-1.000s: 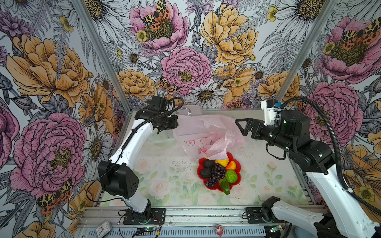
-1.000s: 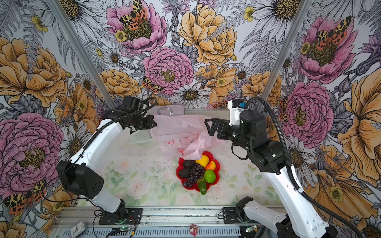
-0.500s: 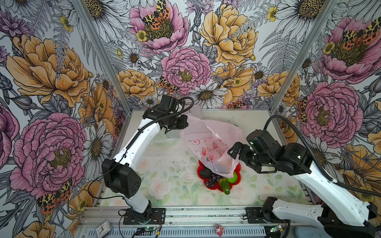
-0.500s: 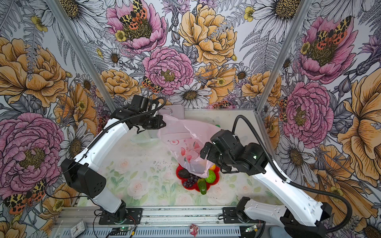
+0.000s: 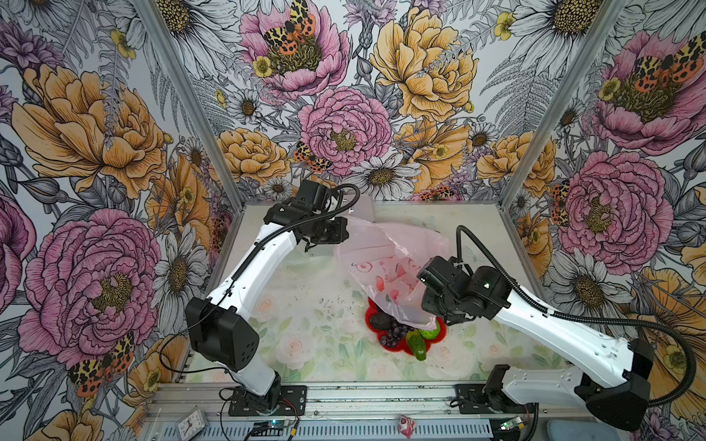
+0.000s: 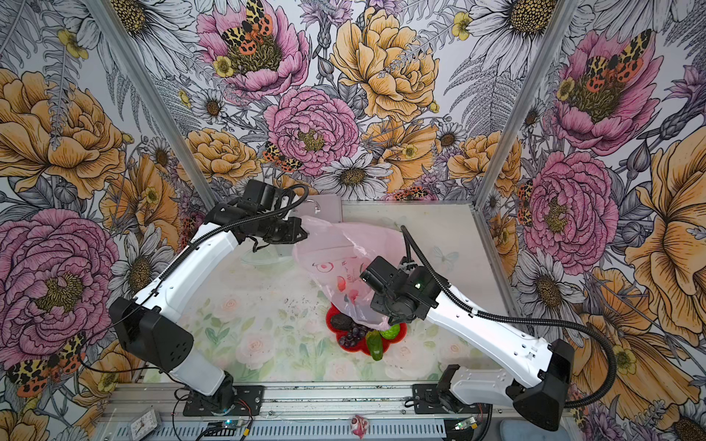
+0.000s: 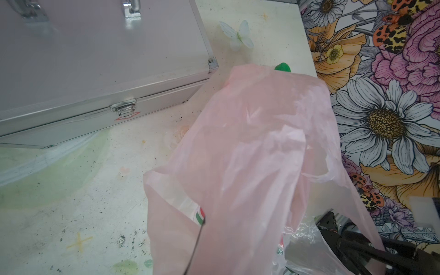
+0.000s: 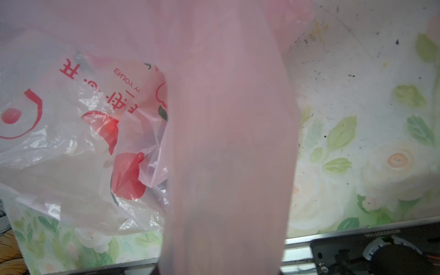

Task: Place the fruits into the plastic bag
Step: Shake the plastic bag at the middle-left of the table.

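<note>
Plastic bag: pale pink, crinkled, red fruit prints, slung slantwise above the middle of the counter in both top views. Upper corner pinched in the left claw, pressed together on the film toward the back. Lower hem draped onto the far half of the red plate, right at the right claw. Right claw spread or pressed together: cannot tell, with the tips buried under wrist and film in the top views, and only a broad band of pink bag across the right wrist view.

Fruits outside the bag, on the plate clear of the hem: dark avocado, grape bunch, green-red mango at the near rim, lime partly under the bag's edge. Under the hem, contents unreadable.

Silver case flat at the back, latched front edge near the bag, with a strip of bare counter between. Wide bare counter on the left arm's side of the plate and in front of it, up to the metal rail. Narrower strip toward the opposite wall, crossed by the right arm.

Counter surface pale, floral, peppered with dark specks and scuffs. All around, tall walls papered with large flowers and moths.
</note>
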